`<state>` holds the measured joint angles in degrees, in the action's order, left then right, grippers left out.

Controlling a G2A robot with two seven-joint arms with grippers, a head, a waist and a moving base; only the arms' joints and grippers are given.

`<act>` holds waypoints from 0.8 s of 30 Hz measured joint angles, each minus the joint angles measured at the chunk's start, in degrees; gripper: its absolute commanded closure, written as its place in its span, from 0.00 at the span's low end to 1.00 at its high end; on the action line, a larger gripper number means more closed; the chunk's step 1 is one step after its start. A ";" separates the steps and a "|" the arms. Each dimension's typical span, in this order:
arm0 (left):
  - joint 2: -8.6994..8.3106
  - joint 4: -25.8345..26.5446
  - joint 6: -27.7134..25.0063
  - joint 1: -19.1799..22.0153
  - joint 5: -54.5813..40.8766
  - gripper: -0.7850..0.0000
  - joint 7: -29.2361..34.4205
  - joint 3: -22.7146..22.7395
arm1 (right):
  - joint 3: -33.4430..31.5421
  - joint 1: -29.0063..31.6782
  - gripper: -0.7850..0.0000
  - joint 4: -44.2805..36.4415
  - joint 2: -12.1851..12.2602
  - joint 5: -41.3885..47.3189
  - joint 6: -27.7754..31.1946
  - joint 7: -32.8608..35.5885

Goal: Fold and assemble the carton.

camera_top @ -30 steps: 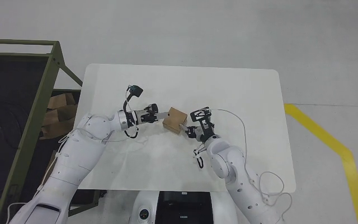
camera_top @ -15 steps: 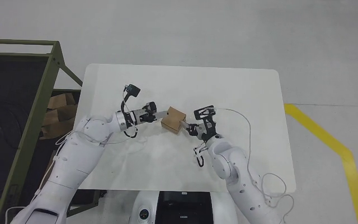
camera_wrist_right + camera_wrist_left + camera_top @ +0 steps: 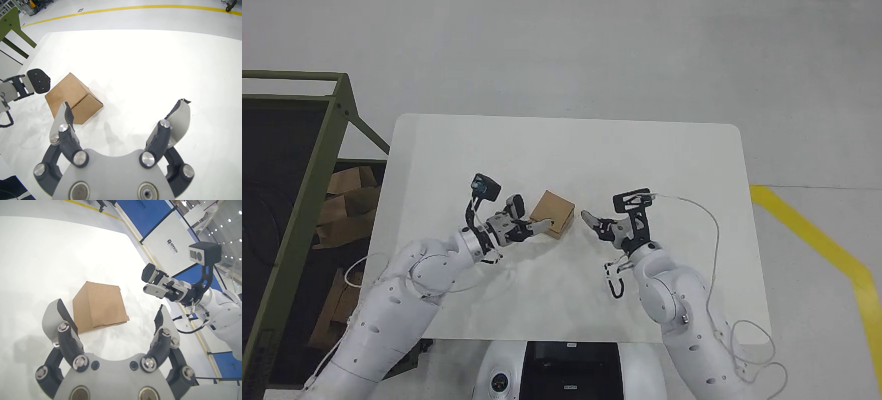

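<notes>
A plain brown corrugated-cardboard carton [image 3: 553, 212], boxy with creased edges, sat on the smooth white table [image 3: 682, 170]. The left gripper [image 3: 110, 311] and right gripper [image 3: 124, 104] flanked it, jaws released.

The carton [image 3: 553, 213] sits on the surface [image 3: 672, 170], just off centre toward nine o'clock. The left end effector [image 3: 110, 306] hangs just beside the carton at its eight o'clock, the right end effector [image 3: 124, 102] near it at four o'clock. A rack [image 3: 302, 120] stands off the surface's nine o'clock edge.
</notes>
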<state>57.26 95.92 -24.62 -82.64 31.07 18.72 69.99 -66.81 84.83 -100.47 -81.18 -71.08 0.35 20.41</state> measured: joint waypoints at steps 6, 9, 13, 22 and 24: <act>0.56 3.46 7.43 -4.01 11.88 0.00 -9.21 -2.06 | 0.38 -0.52 0.00 0.00 0.07 -0.16 0.28 0.13; 0.97 4.41 11.58 -5.34 16.92 0.00 -12.85 -3.54 | 0.49 -0.81 0.00 0.32 0.11 0.01 0.51 0.07; 1.20 4.58 13.42 -5.76 17.90 0.00 -14.41 -4.09 | 0.47 -1.00 0.00 0.75 0.18 0.16 0.81 -0.14; 1.18 4.56 13.32 -5.73 17.83 0.00 -14.31 -4.05 | -0.34 -0.25 0.00 1.04 0.51 0.34 1.12 -1.00; 1.23 4.26 14.26 -5.65 19.04 0.00 -14.10 -4.11 | -0.96 0.33 0.00 0.87 0.64 0.45 0.84 -1.40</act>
<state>58.49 100.18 -10.36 -88.28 50.12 4.62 65.88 -67.76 85.16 -99.59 -80.54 -70.63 1.20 19.02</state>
